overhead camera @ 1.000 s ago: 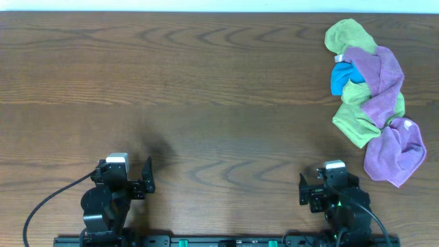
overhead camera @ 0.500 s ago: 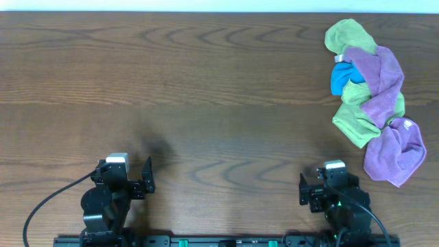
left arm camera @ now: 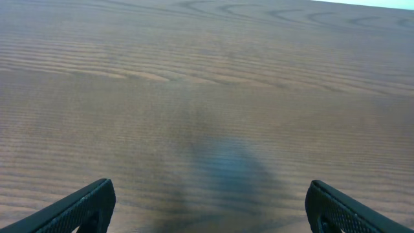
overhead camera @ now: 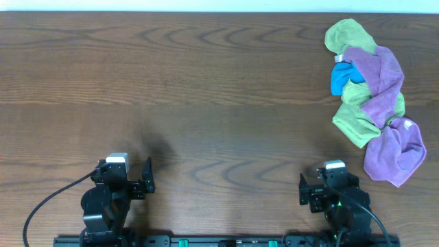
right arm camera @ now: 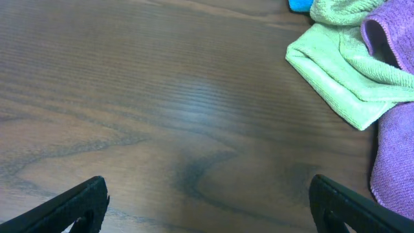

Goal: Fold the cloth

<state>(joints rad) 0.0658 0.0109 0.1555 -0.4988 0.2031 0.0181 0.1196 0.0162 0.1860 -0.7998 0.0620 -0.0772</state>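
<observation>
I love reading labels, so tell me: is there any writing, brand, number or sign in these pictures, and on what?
No text can be read in any view.
Lower tag, white, on the lavender cloth: too small to read.
Upper tag, white, beside the blue cloth: too small to read.
Table: bare wood grain, no markings.

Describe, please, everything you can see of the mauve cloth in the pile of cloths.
The mauve cloth is pinkish-purple with a soft, fuzzy microfibre look. It is crumpled, not spread flat, and runs as a bent band across the pile near the far right of the table. It lies over the green cloth, touches the blue cloth on one side, and its near end meets the lavender cloth. No tag of its own shows clearly.
</observation>
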